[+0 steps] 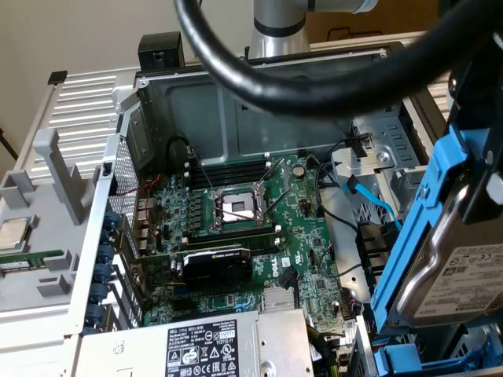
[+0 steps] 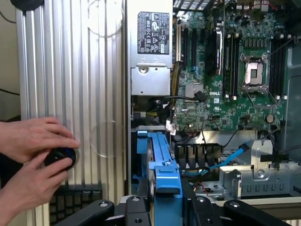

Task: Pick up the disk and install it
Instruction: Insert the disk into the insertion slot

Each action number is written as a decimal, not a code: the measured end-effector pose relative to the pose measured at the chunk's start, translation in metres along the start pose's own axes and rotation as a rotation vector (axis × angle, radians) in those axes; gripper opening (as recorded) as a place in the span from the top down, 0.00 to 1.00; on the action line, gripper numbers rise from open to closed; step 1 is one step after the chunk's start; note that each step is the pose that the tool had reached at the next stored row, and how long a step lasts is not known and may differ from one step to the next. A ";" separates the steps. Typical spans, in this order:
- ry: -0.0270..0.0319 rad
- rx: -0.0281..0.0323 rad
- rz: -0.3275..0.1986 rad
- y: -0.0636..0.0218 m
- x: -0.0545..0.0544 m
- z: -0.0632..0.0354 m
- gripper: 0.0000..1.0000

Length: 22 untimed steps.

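Jaws grip disk [image 1: 452,267] — tilted, over PC case [image 1: 196,110]

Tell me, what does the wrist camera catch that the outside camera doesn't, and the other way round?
Wrist view: a person's hands on a black-and-blue knob set on a ribbed metal surface, and the gripper closed on the edge of the blue carrier.
Exterior view: the white label on the disk, a thick black cable across the picture, and a small silver chip on a grey tray at the exterior view's left.
Both: the green motherboard, its processor socket, the labelled power supply, and the disk in its carrier.
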<state>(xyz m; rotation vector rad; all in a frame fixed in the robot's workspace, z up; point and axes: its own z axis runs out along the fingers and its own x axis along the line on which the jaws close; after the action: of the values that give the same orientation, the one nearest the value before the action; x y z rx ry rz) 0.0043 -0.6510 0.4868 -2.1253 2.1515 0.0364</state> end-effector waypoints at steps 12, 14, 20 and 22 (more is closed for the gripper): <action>-0.0267 -0.0070 0.003 -0.0052 0.001 0.0031 0.64; -0.0306 -0.0072 0.003 -0.0060 0.001 0.0033 0.64; -0.0381 -0.0075 0.003 -0.0066 0.001 0.0039 0.64; -0.0389 -0.0075 0.003 -0.0066 0.001 0.0044 0.64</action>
<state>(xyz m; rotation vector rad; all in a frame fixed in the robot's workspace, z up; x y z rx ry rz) 0.0112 -0.6511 0.4829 -2.1071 2.1366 0.0855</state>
